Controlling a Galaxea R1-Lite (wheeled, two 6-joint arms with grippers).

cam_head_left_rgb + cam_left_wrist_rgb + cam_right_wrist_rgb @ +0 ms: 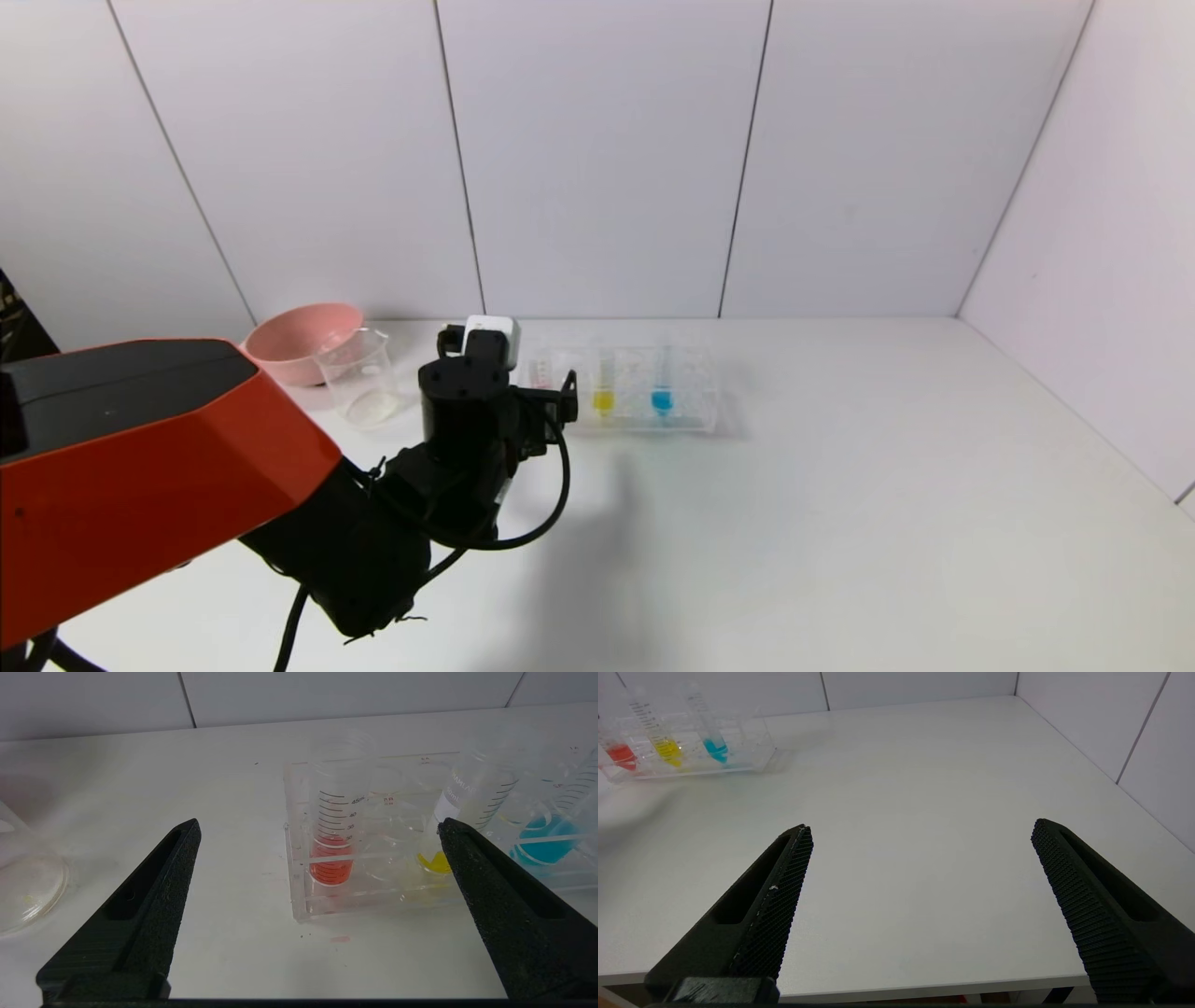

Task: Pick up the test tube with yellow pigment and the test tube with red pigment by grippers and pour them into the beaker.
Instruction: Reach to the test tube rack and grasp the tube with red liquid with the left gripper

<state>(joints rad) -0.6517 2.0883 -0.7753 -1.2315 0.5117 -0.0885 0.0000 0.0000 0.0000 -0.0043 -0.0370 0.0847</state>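
The red tube (pixel 332 858) stands upright at the near end of the clear rack (pixel 299 896). The yellow tube (pixel 437 861) stands beside it. In the head view the yellow tube (pixel 603 399) shows in the rack (pixel 695 420), and my left arm hides most of the red tube. My left gripper (pixel 317 828) is open and empty, low over the table, a short way before the rack's red end. The beaker (pixel 359 378) stands left of that gripper. My right gripper (pixel 920 830) is open and empty at the table's front edge, not seen in the head view.
A blue tube (pixel 662 399) stands in the same rack, right of the yellow one. A pink bowl (pixel 299 341) sits behind the beaker by the back wall. A small red stain (pixel 340 939) marks the table before the rack. White walls close the back and right side.
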